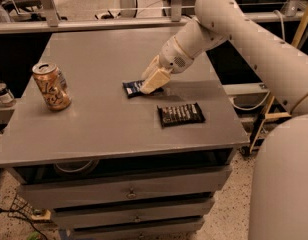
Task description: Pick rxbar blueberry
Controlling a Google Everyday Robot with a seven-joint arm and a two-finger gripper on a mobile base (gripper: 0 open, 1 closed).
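The rxbar blueberry (132, 88) is a small dark navy wrapper with white text, lying flat near the middle of the grey table (94, 129). My gripper (151, 82) reaches in from the right and sits over the bar's right half, hiding some of it; the bar's left end and right tip show. The cream fingers (155, 79) point down and left onto it. A longer black-brown bar (181, 114) with white lettering lies flat just in front and to the right of the gripper.
An orange drink can (52, 85) stands upright at the table's left side. Small bottles (2, 93) sit off the left edge. Drawers (129, 191) run below the tabletop. My white arm (244, 29) crosses the table's right rear.
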